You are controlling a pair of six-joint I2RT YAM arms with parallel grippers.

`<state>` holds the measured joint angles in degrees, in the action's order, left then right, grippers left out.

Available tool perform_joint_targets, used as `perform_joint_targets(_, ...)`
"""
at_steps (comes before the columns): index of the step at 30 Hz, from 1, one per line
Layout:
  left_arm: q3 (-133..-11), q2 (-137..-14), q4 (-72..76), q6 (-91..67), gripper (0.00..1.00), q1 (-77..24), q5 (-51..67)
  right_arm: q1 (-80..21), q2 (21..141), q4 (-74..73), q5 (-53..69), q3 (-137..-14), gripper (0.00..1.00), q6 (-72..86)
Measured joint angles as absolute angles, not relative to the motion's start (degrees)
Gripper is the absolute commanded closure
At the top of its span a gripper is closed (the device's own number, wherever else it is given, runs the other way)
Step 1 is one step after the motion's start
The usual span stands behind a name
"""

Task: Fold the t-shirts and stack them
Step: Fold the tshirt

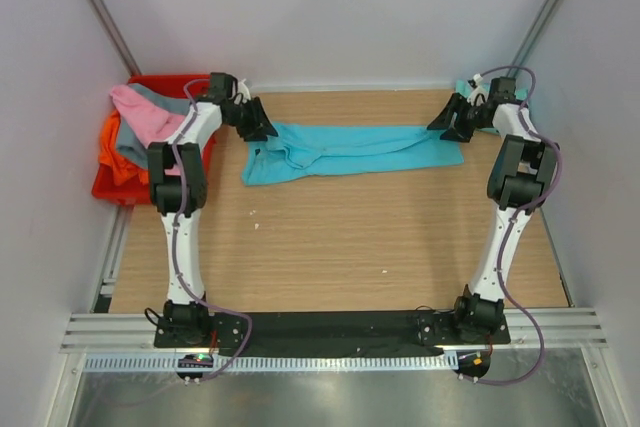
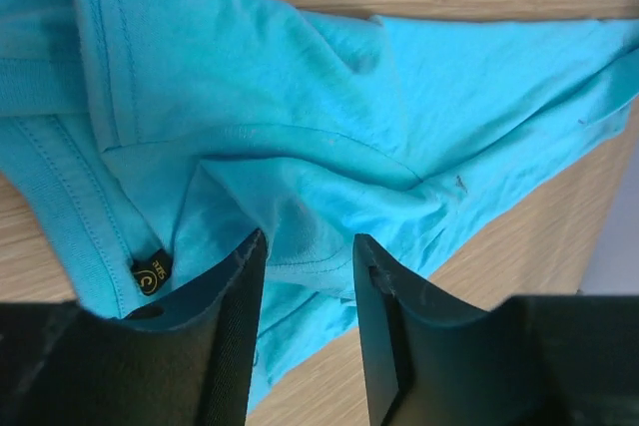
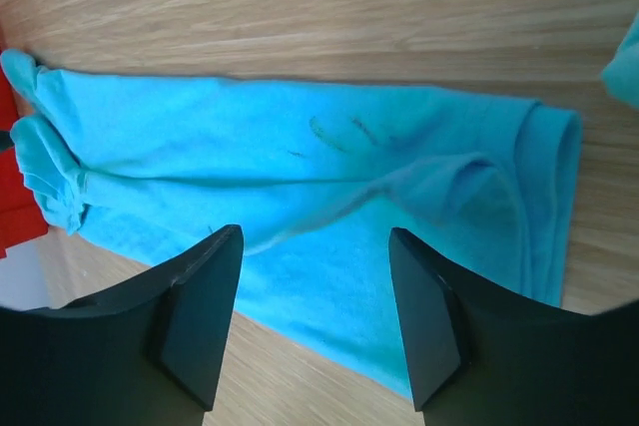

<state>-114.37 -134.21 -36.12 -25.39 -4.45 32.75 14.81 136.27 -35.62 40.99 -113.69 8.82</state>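
I see a black neck label (image 2: 152, 271); its gold print is unreadable. The turquoise t-shirt (image 1: 350, 150) lies lengthwise across the far table (image 1: 330, 247). Left gripper (image 2: 310, 241): jaws partly apart over the collar end, gripping nothing. Right gripper (image 3: 315, 234): jaws wider over the opposite end, gripping nothing.

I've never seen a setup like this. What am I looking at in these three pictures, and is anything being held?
Two robot arms stand at a wooden table. One picture looks down from above. The other two come from a camera on each wrist, and the dark prongs are that arm's fingers. A turquoise t-shirt lies stretched along the table. The left gripper and right gripper are at its ends, jaws apart, holding nothing. A red crate on the left holds more shirts.
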Motion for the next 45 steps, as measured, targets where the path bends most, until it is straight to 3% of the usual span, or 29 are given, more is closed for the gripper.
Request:
perform_joint_targets(4, -106.41, -129.82, -31.73, -25.23, 0.48, -4.49, 32.91, 14.68, 130.13, -31.79, 40.45, -103.83, 0.3, 8.21)
perform_joint_targets(8, -94.65, -118.8, -28.47, -25.78, 0.48, -4.62, 33.63, 15.14, 120.55, -31.05, 39.92, -96.31, 0.3, 6.68)
perform_joint_targets(15, -87.26, -105.73, -23.11, -25.19, 0.5, -6.55, 37.93, 15.14, 107.07, -27.4, 43.35, -90.43, 0.3, 5.56)
perform_joint_targets(26, -79.72, -114.43, -25.28, -20.71, 0.55, -7.4, 39.68, 10.63, 113.6, -28.95, 43.59, -86.46, 0.3, 3.51)
perform_joint_targets(45, -80.38, -119.87, -25.54, -19.0, 0.58, -6.35, 39.2, 10.7, 120.81, -27.2, 38.33, -85.3, 0.3, -1.65)
